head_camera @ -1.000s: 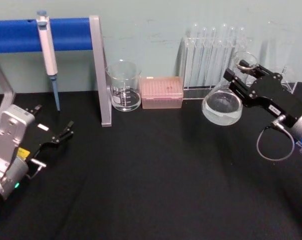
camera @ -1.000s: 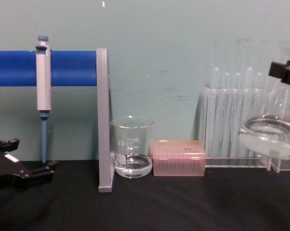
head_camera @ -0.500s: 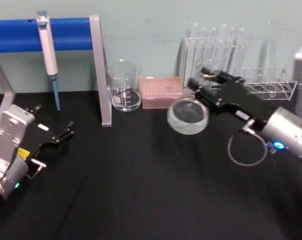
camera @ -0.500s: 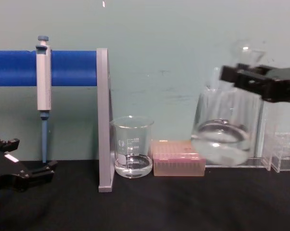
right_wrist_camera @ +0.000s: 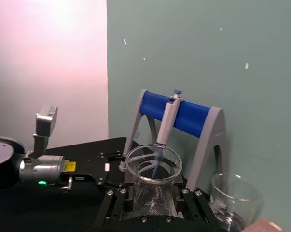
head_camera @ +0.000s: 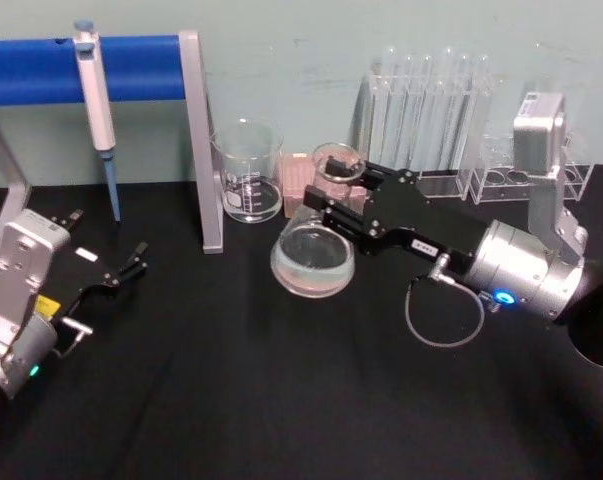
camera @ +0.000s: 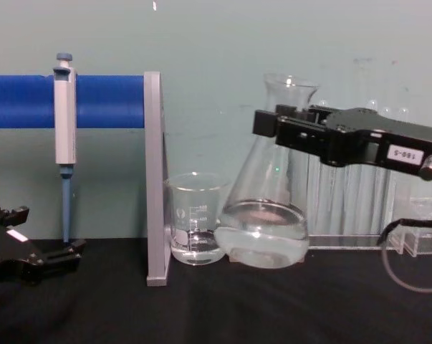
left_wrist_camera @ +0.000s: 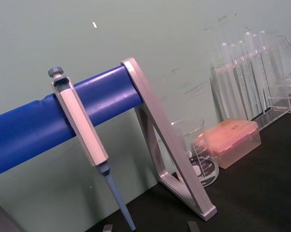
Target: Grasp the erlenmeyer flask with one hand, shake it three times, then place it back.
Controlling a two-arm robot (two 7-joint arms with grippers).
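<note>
Right gripper (head_camera: pixel 333 190) is clamped on the neck of the erlenmeyer flask (head_camera: pixel 313 262). Within the last second I carried it left from the test tube rack (head_camera: pixel 426 100) to just beside the beaker (head_camera: pixel 248 172). The gripper label's (camera: pixel 403 153) digits are unclear. Left gripper (head_camera: pixel 131 262) is parked, fingers apart.

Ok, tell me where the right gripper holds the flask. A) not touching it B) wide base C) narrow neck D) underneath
C: the chest view shows the right gripper shut across the erlenmeyer flask at its narrow neck, well above the liquid in the base.
</note>
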